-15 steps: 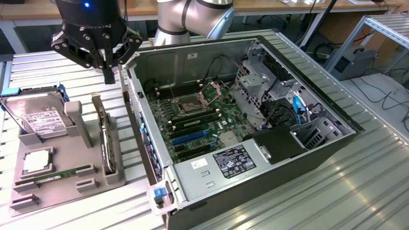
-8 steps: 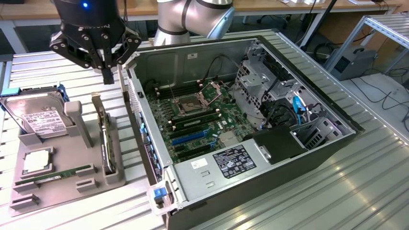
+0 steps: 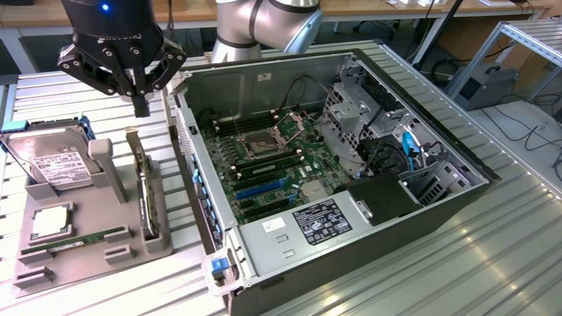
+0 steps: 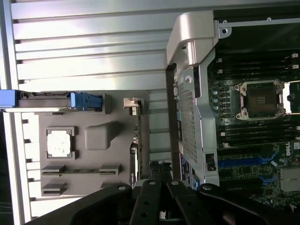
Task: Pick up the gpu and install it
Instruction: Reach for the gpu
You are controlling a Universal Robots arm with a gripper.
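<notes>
Exterior view: the black hand (image 3: pixel 141 108), clenched and empty, hovers over the thin dark gpu card (image 3: pixel 144 187), standing on edge in the grey moulded holder (image 3: pixel 88 260) beside the open computer case (image 3: pixel 263 76). Approach step, I judge; gripping needs its fingers parted first.

Holder tray (image 3: pixel 88 257) sits on the counter (image 3: pixel 491 263) at the exterior view's left, the open computer case (image 3: pixel 290 263) just beside it on the right, motherboard (image 3: pixel 281 171) inside. In the tray, the hard drive (image 3: pixel 52 164) stands at the far end, the memory stick (image 3: pixel 75 240) lies nearer, and the gpu (image 3: pixel 147 197) stands on edge along the case side. The gripper (image 3: pixel 141 108) hangs above the gpu's far end.
</notes>
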